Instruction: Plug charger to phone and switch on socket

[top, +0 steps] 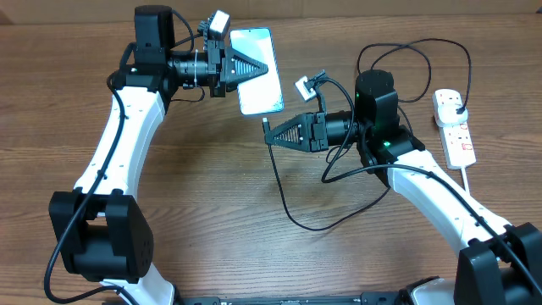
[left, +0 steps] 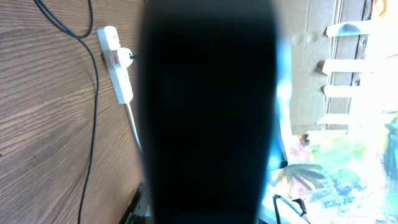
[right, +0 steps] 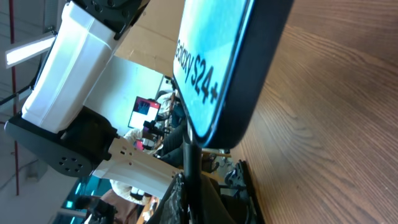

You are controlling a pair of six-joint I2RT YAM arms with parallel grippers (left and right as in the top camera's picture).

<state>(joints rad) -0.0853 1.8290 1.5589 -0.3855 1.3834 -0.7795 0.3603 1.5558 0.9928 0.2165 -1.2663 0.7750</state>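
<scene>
The phone (top: 258,72) has a light screen and black edges. My left gripper (top: 258,66) is shut on it and holds it tilted above the table. Its dark back fills the middle of the left wrist view (left: 208,112). My right gripper (top: 273,132) is shut on the connector end of the charger (top: 283,191), just below the phone's lower edge. In the right wrist view the connector (right: 191,163) points up at the phone's bottom edge (right: 217,68); I cannot tell if it is touching. The white socket (top: 455,125) lies at the far right with the white plug (top: 458,107) in it.
The black charger cable loops across the table in front of the right arm (top: 423,178) and behind it (top: 415,51). The socket's white cord (top: 472,182) runs toward the front right. The left arm (top: 118,144) stretches along the left side.
</scene>
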